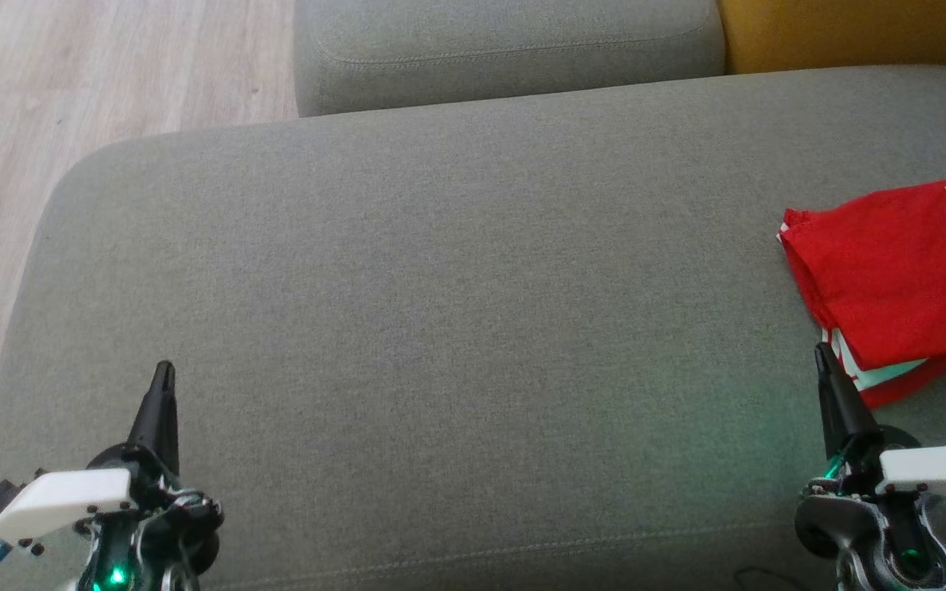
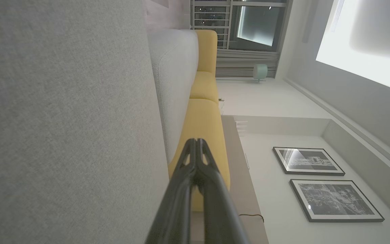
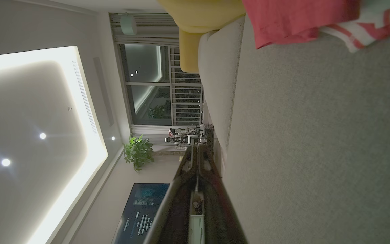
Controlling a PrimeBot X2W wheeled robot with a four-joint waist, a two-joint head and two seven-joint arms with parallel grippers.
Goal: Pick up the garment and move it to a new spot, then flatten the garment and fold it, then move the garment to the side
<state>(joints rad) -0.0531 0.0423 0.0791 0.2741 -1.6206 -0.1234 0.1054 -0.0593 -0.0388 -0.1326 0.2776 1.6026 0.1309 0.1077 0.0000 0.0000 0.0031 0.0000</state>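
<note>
The garment (image 1: 900, 279) is a red shirt with dark lettering and white trim, folded into a flat stack at the right edge of the grey sofa seat (image 1: 440, 328). A corner of the garment (image 3: 293, 20) also shows at the top of the right wrist view. My right gripper (image 1: 824, 355) is shut and empty, its tip just left of the garment's near corner. At the lower left my left gripper (image 1: 163, 371) is shut and empty, far from the garment. Both pairs of fingers (image 2: 196, 144) (image 3: 196, 149) are pressed together.
A grey back cushion (image 1: 506, 49) and a yellow cushion (image 1: 842, 33) lie beyond the seat. Pale wooden floor (image 1: 71, 82) runs along the left. The seat's rounded left corner (image 1: 71, 189) and front edge (image 1: 473, 566) bound the surface.
</note>
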